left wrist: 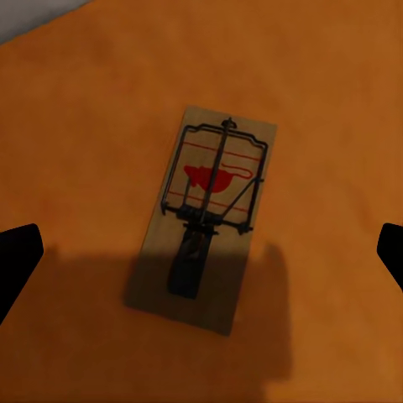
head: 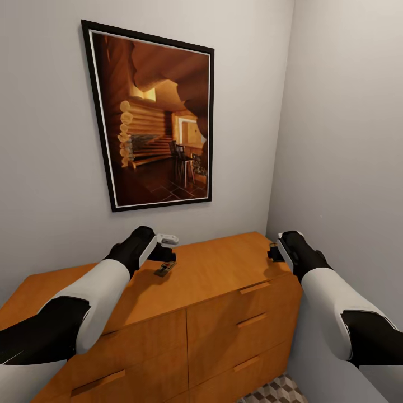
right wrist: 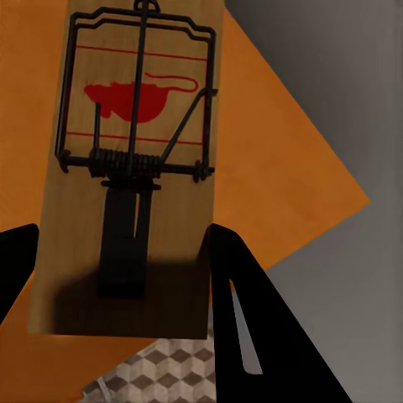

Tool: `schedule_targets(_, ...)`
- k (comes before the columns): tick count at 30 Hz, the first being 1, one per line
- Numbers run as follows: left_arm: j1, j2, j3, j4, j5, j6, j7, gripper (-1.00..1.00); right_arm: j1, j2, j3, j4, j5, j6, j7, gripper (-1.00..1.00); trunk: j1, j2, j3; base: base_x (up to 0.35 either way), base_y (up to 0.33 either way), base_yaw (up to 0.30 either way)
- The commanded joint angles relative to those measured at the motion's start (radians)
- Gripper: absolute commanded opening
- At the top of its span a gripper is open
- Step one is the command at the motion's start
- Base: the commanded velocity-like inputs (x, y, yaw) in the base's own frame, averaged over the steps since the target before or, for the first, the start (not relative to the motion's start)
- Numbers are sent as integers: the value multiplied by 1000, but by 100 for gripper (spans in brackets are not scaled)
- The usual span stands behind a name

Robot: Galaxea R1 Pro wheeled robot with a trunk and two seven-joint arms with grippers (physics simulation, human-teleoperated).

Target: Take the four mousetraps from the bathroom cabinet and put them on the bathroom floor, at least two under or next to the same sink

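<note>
cabinet (head: pixel 224 274) bears one mousetrap (left wrist: pixel 208 214); right claw (right wrist: pixel 126 277) grips another mousetrap (right wrist: pixel 130 159).

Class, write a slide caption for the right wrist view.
Right claw grips a flat wooden mousetrap beside the orange-brown cabinet.

Orange-brown cabinet (head: pixel 224 274); tan mousetrap (left wrist: pixel 210 214) with red mouse print.

Head camera looked forward and down at cabinet (head: pixel 224 274) and wall, from near. Left wrist camera faced straight down, close over cabinet top (left wrist: pixel 92 109). Right wrist camera, very close, looked past cabinet corner (right wrist: pixel 277 168) to floor (right wrist: pixel 168 369).
</note>
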Motion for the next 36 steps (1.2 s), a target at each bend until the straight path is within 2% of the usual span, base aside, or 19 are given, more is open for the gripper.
schedule_targets(1,-1,1,-6,0,0,4,-3,100,-1,1,-5,-1,7,4,4,-100,0,-1,-1,0,0,0)
schedule_targets(19,-1,8,-6,61,1,-2,-9,100,-1,-2,-6,-1,7,0,4,-100,0,-1,-1,0,0,0)
schedule_targets(36,-1,23,-6,66,0,-2,-10,100,-1,-7,-6,-1,6,0,6,-100,0,-1,-1,0,0,0)
